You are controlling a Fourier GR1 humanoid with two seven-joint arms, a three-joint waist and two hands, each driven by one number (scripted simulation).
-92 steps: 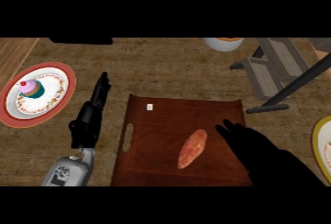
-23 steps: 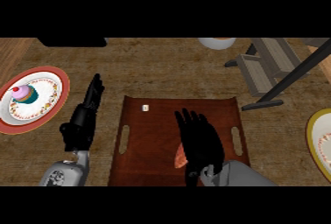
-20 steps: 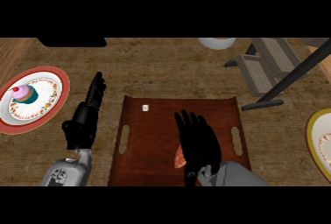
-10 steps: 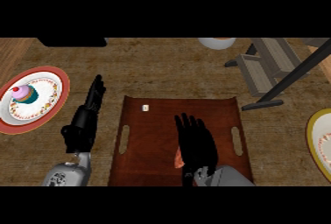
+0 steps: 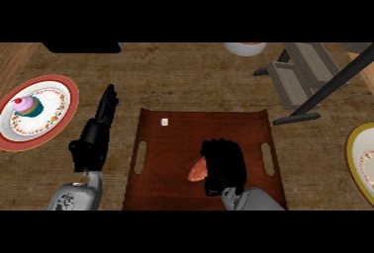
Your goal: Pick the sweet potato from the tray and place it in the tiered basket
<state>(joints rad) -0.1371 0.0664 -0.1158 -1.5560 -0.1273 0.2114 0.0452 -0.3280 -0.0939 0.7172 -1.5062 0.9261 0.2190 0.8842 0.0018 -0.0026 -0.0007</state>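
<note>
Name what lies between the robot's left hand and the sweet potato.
In the head view, between left hand and sweet potato: a counter strip, the tray's handle slot, bare tray floor.

Orange sweet potato (image 5: 195,171); brown tray (image 5: 182,141); red-rimmed plate (image 5: 16,129).

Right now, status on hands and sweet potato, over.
Right hand curled on sweet potato, on tray. Left hand open beside tray. Nothing between tray and tiered basket.
</note>
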